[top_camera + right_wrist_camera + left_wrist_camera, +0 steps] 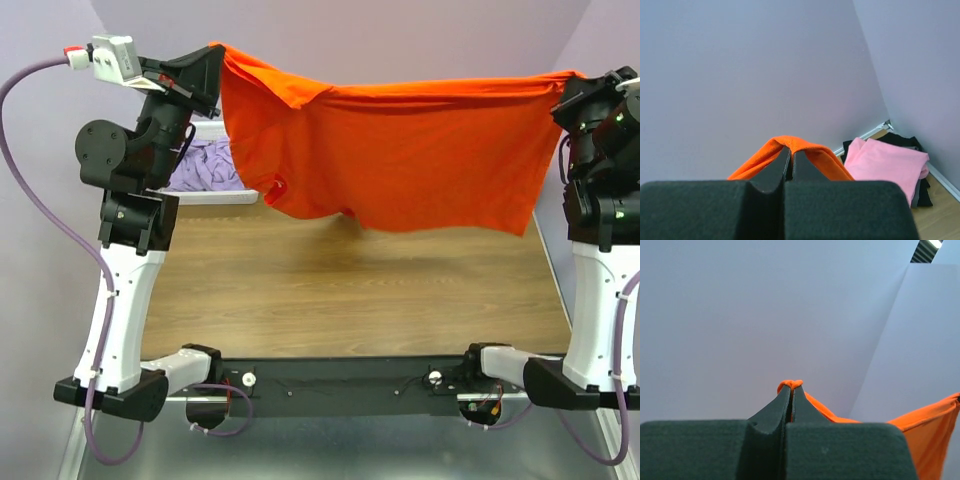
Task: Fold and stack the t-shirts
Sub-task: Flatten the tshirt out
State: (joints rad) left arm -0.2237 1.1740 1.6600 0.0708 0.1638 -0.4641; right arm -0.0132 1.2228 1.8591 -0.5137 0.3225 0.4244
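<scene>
Two claws clamped shut: left gripper (791, 388) and right gripper (791, 151) each pinch a top corner of the orange t-shirt (400, 150), stretched high above the table (350, 300). Spreading step, I'd say; next it wants lowering flat. Far corner: pink t-shirt (885, 162), folded.

Overhead camera looks down from behind the arms (125, 280). Wrist cameras peer closely along their fingers (774, 412) at walls (740, 75). All share the shirt (420, 160).

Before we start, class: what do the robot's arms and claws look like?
The left arm and right arm match: white lower shells, black joints, a purple cable trailing each. A white box with a red tip tops the left wrist. The left claw and right claw have black tapered fingers.
</scene>
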